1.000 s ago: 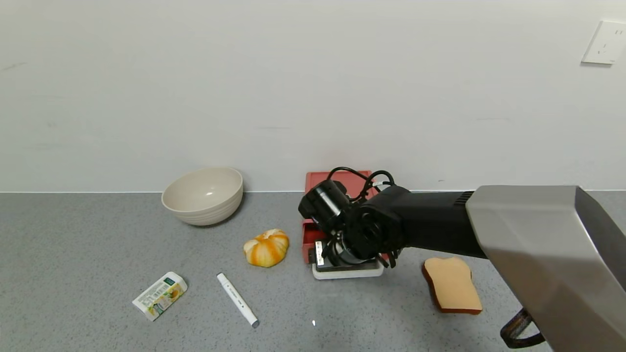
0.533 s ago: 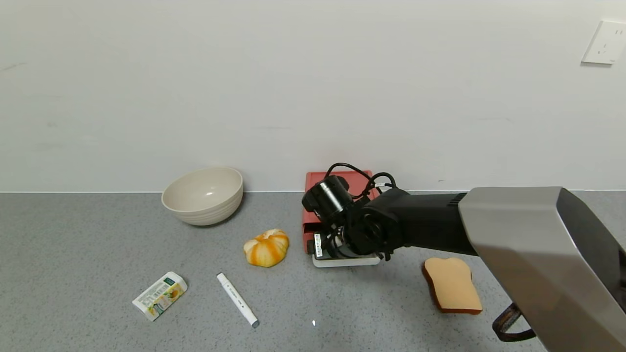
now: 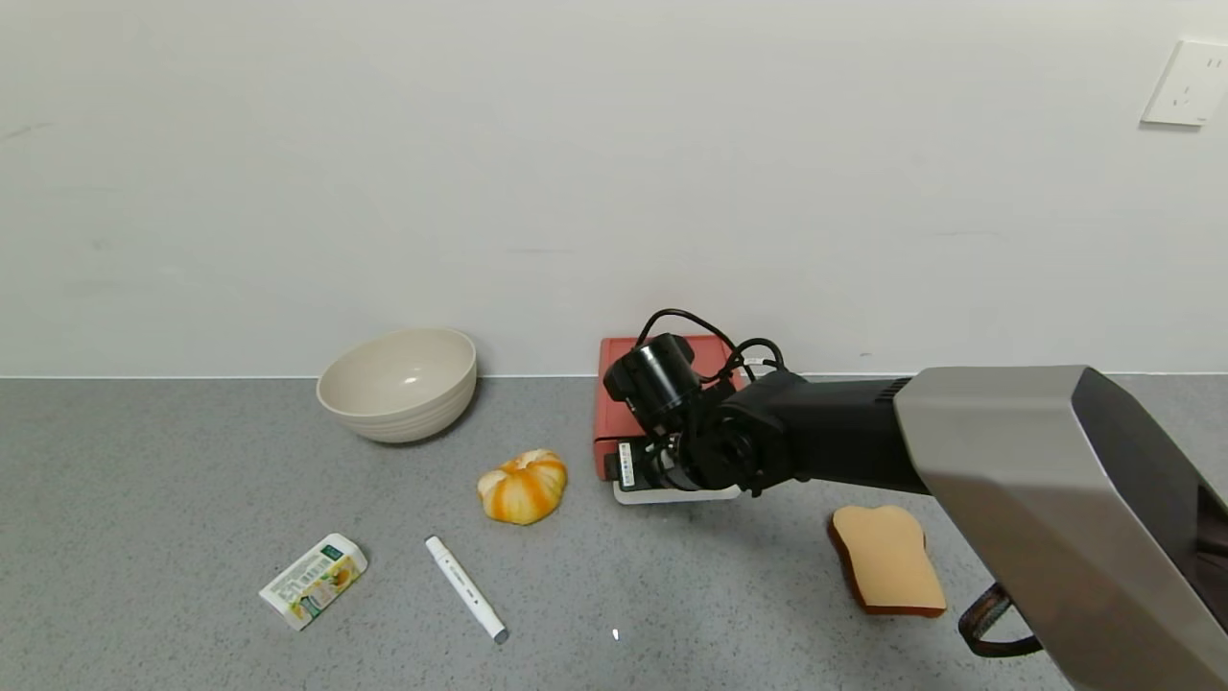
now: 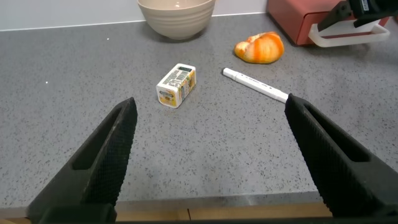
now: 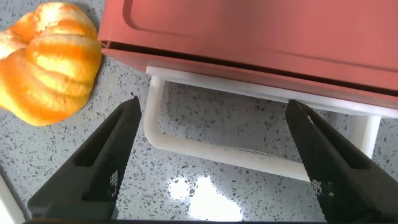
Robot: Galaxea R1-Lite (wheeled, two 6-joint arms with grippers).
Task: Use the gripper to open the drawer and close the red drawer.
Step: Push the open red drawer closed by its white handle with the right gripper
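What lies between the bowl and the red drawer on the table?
An orange-and-white bun: in the head view, it sits between the bowl and the drawer, slightly nearer the camera.

The table [image 3: 192, 480] is speckled grey stone-look, matt but with a faint sheen that throws back a light spot. The drawer [image 5: 261, 37] looks like smooth salmon-red plastic, its handle [image 5: 186, 144] glossy white plastic. The bowl [image 3: 398, 384] is smooth, satin cream. The right claw [image 5: 211, 165] has matt black, finely textured fingers [image 5: 102, 162]. The small carton [image 3: 314, 580] is printed paper; the marker [image 3: 466, 588] is smooth white plastic. The toast slice [image 3: 887, 559] looks soft and matt.
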